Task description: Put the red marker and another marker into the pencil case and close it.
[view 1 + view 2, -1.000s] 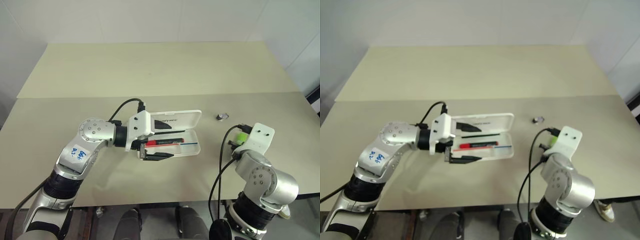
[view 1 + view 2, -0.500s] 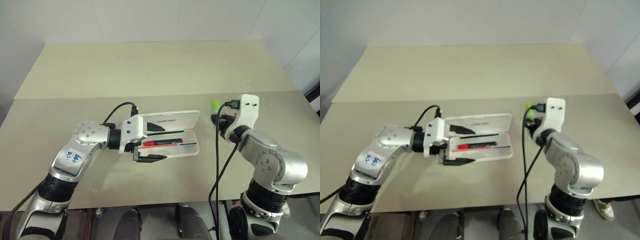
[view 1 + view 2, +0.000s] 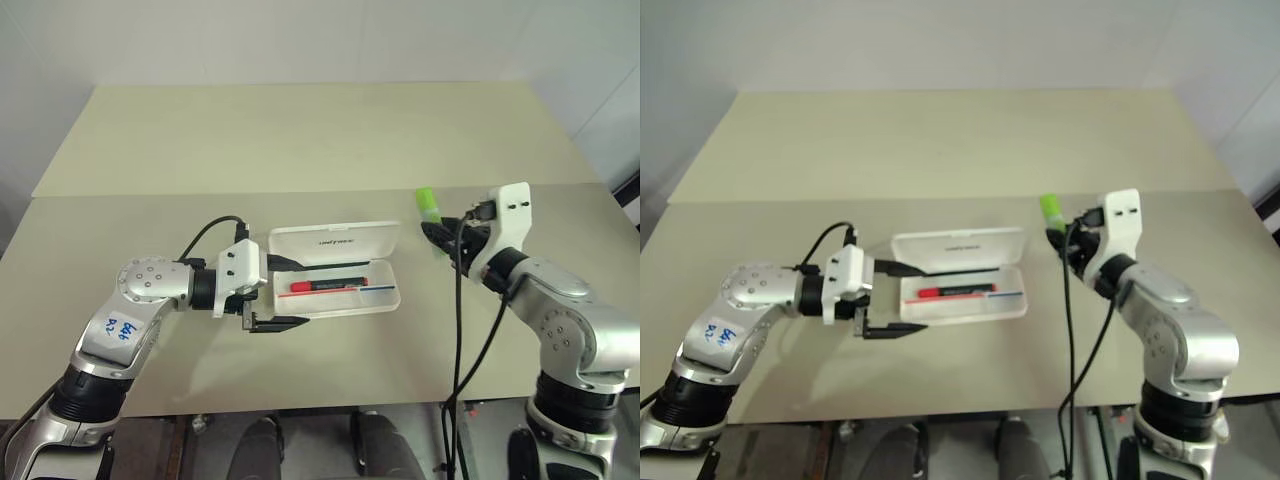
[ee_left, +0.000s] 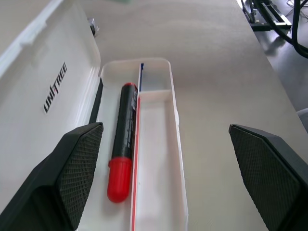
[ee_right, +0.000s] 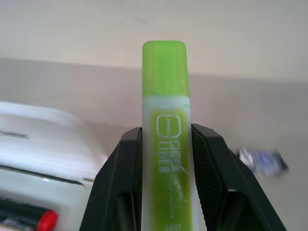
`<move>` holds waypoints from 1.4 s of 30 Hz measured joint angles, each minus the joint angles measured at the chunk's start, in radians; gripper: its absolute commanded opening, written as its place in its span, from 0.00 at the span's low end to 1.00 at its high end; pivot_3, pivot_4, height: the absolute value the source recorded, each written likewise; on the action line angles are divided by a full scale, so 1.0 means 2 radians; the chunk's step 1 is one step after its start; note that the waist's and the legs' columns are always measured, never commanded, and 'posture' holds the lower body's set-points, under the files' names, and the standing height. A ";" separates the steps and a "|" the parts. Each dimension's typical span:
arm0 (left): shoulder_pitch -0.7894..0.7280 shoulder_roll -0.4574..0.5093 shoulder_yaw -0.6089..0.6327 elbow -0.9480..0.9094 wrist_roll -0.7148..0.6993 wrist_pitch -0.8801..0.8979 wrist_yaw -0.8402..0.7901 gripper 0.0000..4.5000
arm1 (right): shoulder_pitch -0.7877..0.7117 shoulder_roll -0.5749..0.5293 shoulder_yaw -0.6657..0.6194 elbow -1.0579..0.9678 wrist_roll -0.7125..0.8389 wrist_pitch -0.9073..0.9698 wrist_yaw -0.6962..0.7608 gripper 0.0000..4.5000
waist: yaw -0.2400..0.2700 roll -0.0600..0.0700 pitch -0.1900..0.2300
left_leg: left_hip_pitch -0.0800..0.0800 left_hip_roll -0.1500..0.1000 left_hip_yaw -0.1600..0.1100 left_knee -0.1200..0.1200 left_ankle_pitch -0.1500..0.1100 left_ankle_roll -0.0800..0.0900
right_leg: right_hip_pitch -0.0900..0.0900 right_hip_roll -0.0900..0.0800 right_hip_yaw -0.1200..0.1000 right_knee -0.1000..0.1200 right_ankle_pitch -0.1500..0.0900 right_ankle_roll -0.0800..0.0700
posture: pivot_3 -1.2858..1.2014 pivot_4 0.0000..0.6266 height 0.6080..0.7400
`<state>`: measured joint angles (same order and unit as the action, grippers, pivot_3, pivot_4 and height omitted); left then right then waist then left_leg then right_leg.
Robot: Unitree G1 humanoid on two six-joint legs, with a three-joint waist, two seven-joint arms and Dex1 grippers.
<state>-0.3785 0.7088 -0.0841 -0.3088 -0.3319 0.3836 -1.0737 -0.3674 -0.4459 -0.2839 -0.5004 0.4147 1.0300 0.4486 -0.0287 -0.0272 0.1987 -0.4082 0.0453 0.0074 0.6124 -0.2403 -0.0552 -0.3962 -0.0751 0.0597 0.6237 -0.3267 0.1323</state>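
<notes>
Two markers are in play. The red marker (image 4: 121, 155) lies inside the open pencil case (image 3: 338, 290) on the table (image 3: 300, 140), along the hinge side of the tray, beside the thin red line. It sits ahead of the left gripper (image 3: 284, 294), just beyond the jaws and nearer to the jaw on the lid side; the jaws are wide apart and hold nothing. Compared with one second ago, this gripper has drawn back from the case: then its jaws reached over the tray and the lid, now only their tips are at the case's end.

The right gripper (image 3: 436, 235) has its jaws clamped on the green marker (image 5: 167, 134), which sticks out past the jaw tips with its green cap forward. One second ago this gripper was low, near the front edge of the table; now it is raised and turned toward the case, holding the green marker up, apart from the case's far end. A small dark object (image 5: 262, 160) lies on the table below the jaws.
</notes>
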 measured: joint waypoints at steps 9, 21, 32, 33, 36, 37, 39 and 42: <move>0.007 0.009 0.006 0.000 0.000 -0.012 -0.004 1.00 | 0.025 -0.002 -0.009 0.024 -0.011 -0.069 -0.014 0.24 | -0.002 0.000 0.000 | 0.001 0.001 0.001 0.001 0.000 0.000 | 0.000 0.001 0.001 0.001 0.000 0.000 | 0.52 0.24 1.00; 0.035 0.026 0.029 -0.001 -0.003 -0.019 -0.007 1.00 | 0.075 -0.059 -0.019 0.016 0.030 -0.098 0.020 0.24 | 0.001 0.000 0.000 | 0.001 0.001 0.001 0.001 0.000 0.000 | 0.000 0.001 0.001 0.001 0.000 0.000 | 0.52 0.24 1.00; 0.043 0.028 0.037 0.002 -0.007 -0.033 -0.011 1.00 | 0.122 -0.122 -0.014 -0.020 0.096 -0.089 0.093 0.24 | 0.000 0.000 0.000 | 0.001 0.001 0.001 0.001 0.000 0.000 | 0.001 0.001 0.001 0.001 0.000 0.000 | 0.52 0.24 1.00; 0.042 0.028 0.037 0.003 -0.007 -0.034 -0.011 1.00 | 0.126 -0.129 -0.005 -0.033 0.105 -0.090 0.111 0.24 | 0.000 0.000 0.000 | 0.001 0.001 0.000 0.001 0.000 0.000 | 0.001 0.002 0.001 0.001 0.000 0.000 | 0.52 0.24 1.00; 0.041 0.029 0.037 0.003 -0.007 -0.035 -0.012 1.00 | 0.132 -0.152 0.031 -0.061 0.122 -0.105 0.161 0.24 | 0.000 0.000 0.000 | 0.001 0.001 0.000 0.002 0.000 0.000 | 0.001 0.002 0.001 0.001 0.000 0.000 | 0.52 0.24 1.00; 0.041 0.030 0.038 0.004 -0.007 -0.035 -0.012 1.00 | 0.132 -0.166 0.046 -0.063 0.121 -0.114 0.179 0.24 | 0.000 0.000 0.000 | 0.001 0.001 0.000 0.002 0.000 0.000 | 0.001 0.002 0.001 0.001 0.000 0.000 | 0.52 0.24 1.00; 0.042 0.033 0.042 0.004 -0.008 -0.035 -0.011 1.00 | 0.124 -0.179 0.070 -0.061 0.116 -0.127 0.204 0.24 | 0.000 0.000 0.000 | 0.001 0.001 0.000 0.003 0.000 0.000 | 0.001 0.002 0.001 0.001 0.000 0.000 | 0.52 0.24 1.00; 0.048 0.040 0.052 0.001 -0.010 -0.034 -0.011 1.00 | 0.084 -0.179 0.109 -0.045 0.104 -0.149 0.226 0.24 | -0.002 0.000 0.000 | 0.001 0.002 0.001 0.004 0.000 0.000 | 0.001 0.002 0.001 0.002 0.000 0.000 | 0.52 0.24 1.00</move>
<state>-0.2815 0.7886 0.0193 -0.3069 -0.3520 0.3149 -1.0951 -0.1999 -0.8048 -0.0664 -0.5900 0.6221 0.7314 0.9005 -0.0325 -0.0280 0.1991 -0.4055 0.0483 0.0085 0.6196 -0.2406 -0.0558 -0.3934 -0.0716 0.0622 0.6268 -0.3259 0.1320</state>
